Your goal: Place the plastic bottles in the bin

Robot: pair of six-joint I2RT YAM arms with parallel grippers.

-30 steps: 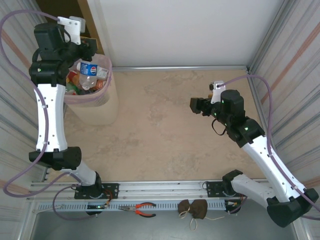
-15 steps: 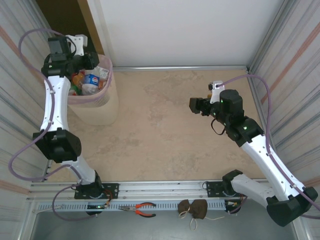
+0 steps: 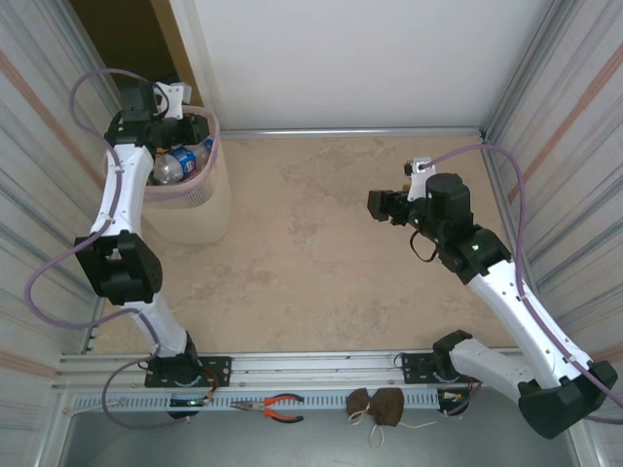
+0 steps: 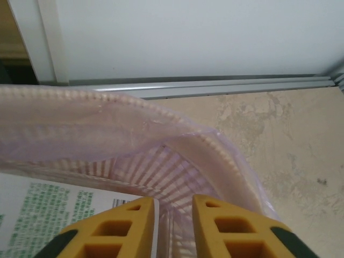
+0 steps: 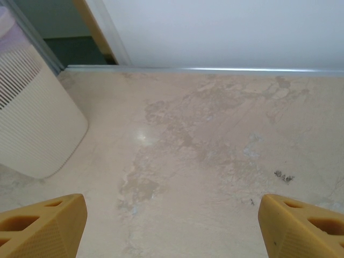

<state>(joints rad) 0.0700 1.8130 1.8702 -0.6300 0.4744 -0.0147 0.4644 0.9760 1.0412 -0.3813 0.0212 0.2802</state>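
The pale-pink bin (image 3: 200, 199) stands at the back left, holding plastic bottles; a clear one with a blue label (image 3: 183, 161) lies on top. My left gripper (image 3: 187, 125) reaches over the bin's back rim. In the left wrist view its yellow fingers (image 4: 115, 231) stand close together, slightly open, with the bin's ribbed inner wall (image 4: 161, 166) showing through the narrow gap (image 4: 174, 215). A white label with green print (image 4: 48, 207) lies beside them. My right gripper (image 3: 375, 206) hovers over the bare floor at mid right, open wide (image 5: 172, 215), nothing between its fingers. The bin's side (image 5: 32, 129) is far to its left.
Corrugated metal walls close in on both sides and a white wall (image 3: 350, 58) stands at the back. Red-handled pliers (image 3: 275, 409) and a brown pouch (image 3: 378, 407) lie by the rail at the near edge. A dark opening (image 3: 127, 39) sits behind the bin.
The left arm has swung its wrist right and down over the bin's back rim, its elbow folding lower. The blue-labelled bottle now lies lower in the bin. The right arm has not moved.
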